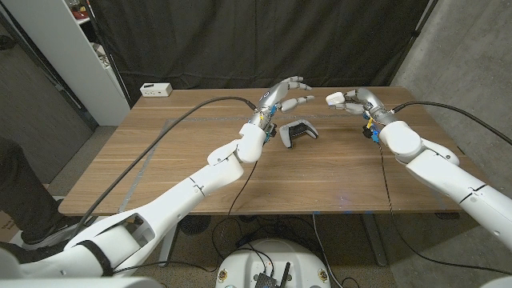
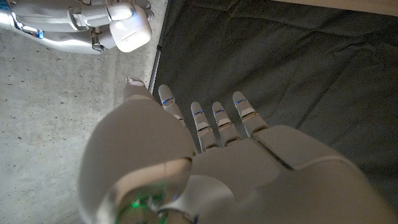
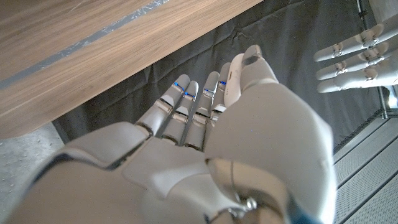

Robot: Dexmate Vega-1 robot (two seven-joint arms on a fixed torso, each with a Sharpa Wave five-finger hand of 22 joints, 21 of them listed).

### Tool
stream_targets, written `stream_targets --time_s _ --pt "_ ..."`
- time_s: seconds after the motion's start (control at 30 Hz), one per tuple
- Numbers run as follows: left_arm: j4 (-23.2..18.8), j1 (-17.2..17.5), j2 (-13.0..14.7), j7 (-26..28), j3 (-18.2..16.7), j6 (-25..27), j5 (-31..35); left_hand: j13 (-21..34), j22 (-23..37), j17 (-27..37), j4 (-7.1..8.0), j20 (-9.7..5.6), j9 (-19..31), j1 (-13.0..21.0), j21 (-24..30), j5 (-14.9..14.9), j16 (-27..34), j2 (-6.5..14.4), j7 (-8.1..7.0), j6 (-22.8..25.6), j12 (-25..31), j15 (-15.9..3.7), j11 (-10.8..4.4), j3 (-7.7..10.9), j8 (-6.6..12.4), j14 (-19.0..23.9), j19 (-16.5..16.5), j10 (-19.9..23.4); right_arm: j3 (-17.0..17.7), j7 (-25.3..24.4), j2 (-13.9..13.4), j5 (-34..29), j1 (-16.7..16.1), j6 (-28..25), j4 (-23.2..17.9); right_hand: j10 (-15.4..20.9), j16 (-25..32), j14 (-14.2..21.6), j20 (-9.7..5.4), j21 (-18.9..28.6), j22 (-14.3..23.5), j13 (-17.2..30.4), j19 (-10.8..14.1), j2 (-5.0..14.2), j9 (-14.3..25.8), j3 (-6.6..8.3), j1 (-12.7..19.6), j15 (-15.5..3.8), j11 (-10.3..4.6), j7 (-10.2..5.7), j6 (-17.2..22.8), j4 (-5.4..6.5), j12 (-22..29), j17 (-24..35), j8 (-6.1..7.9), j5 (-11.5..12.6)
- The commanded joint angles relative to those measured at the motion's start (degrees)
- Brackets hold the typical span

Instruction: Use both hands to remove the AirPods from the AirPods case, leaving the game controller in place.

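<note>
Aloft, AirPods case (image 1: 335, 99) gripped in right robot hand (image 1: 354, 103), long axis toward empty, spread-fingered left robot hand (image 1: 286, 95).

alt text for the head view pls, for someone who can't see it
The robot's right hand holds a small white AirPods case above a wooden table, facing its open left hand. A black-and-white game controller lies on the table below the left hand.
</note>
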Motion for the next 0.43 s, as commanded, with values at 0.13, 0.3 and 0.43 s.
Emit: stream_targets --time_s 0.13,0.3,0.43 --pt "-2.7 1.5 -0.6 1.1 0.1 2.9 1.1 0.2 0.2 0.2 0.14 -0.11 0.1 -0.6 0.3 0.3 0.1 0.0 0.10 0.1 0.2 -3.22 -0.46 -0.42 -0.19 0.5 0.4 0.7 3.8 -1.9 -1.3 2.2 -3.5 1.2 -0.7 -0.3 0.2 -0.2 0.16 -0.1 0.2 0.3 -0.2 0.60 14.3 0.12 -0.1 -8.78 -0.08 -3.86 4.2 0.27 -0.2 0.2 0.36 0.4" --pt "-3.7 0.4 -0.6 0.3 0.4 3.6 2.0 0.2 0.2 0.2 0.20 -0.05 0.1 -0.7 0.3 0.3 0.0 0.1 0.17 0.1 0.2 -3.29 -0.44 -0.43 -0.23 0.4 0.3 0.6 6.1 -4.2 -1.0 2.6 -5.6 3.0 -0.8 -0.2 0.1 -0.3 0.15 -0.1 0.2 0.3 -0.3 0.59 14.3 0.12 0.0 -8.77 -0.12 -3.86 4.2 0.24 -0.2 0.2 0.32 0.4" --pt "-1.7 -1.5 -1.0 0.4 1.2 1.7 2.9 0.3 0.2 0.2 0.23 -0.14 0.1 -0.8 0.3 0.2 0.0 0.1 -0.02 0.2 0.2 -3.45 -0.30 -0.46 -0.22 0.5 0.4 0.7 6.6 -5.4 -0.1 2.5 -5.8 3.9 0.1 -0.1 0.0 -0.2 0.16 -0.1 0.2 0.3 -0.3 0.55 14.3 0.13 -0.1 -8.70 -0.06 -3.88 4.2 0.24 -0.2 0.1 0.26 0.4"
